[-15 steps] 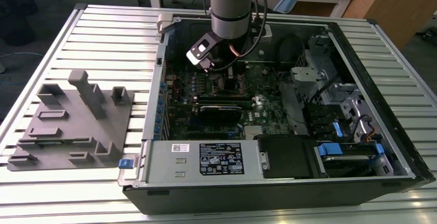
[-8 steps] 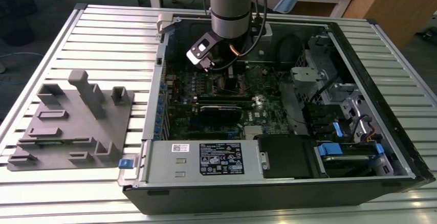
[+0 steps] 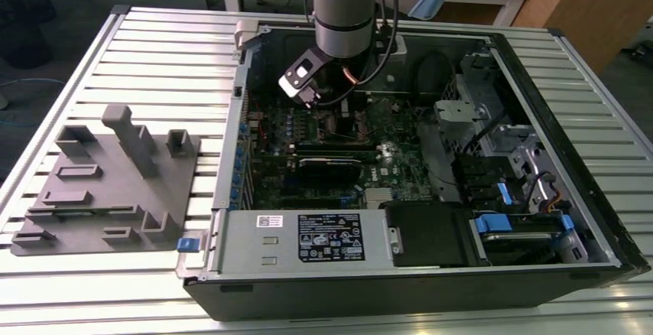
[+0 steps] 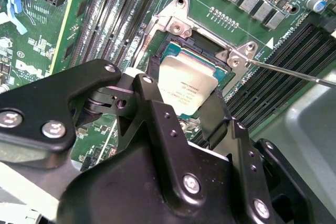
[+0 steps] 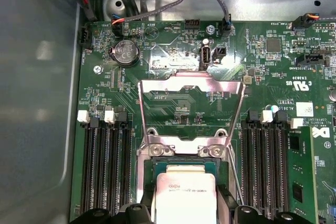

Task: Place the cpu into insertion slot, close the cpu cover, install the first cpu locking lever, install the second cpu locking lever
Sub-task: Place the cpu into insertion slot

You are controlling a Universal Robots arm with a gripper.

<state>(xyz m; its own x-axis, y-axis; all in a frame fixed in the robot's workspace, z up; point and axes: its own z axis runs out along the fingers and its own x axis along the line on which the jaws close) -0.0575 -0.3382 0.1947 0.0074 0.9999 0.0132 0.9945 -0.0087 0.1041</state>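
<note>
At the exterior view's left we've got the grey fixture (image 3: pixel 107 174) on the slatted bench (image 3: pixel 153 44), well apart from the action. Next to the right is the open computer case (image 3: pixel 240 121), and the arm reaches straight down into it, claw (image 3: pixel 309 96) low over the green board (image 3: pixel 274 140).

Close in now, second wrist view: the cpu (image 4: pixel 186 85) sits right between the two black fingers (image 4: pixel 152 103), which pinch it on opposite edges, so we call the claw clenched on the chip. Directly beneath it, with no sideways offset we can make out, lies the insertion slot (image 4: pixel 205 45), its dark frame peeking out past the chip's far edge. Whether the chip is fully bedded or a touch proud, we can't tell.

In the first wrist view the cpu cover (image 5: pixel 191 84) stands open on the side of the slot away from the claw, clear of the chip. A thin locking lever (image 4: pixel 294 73) juts free beside the socket. Further to the exterior view's right, the drive cage (image 3: pixel 490 121) plays no part.
</note>
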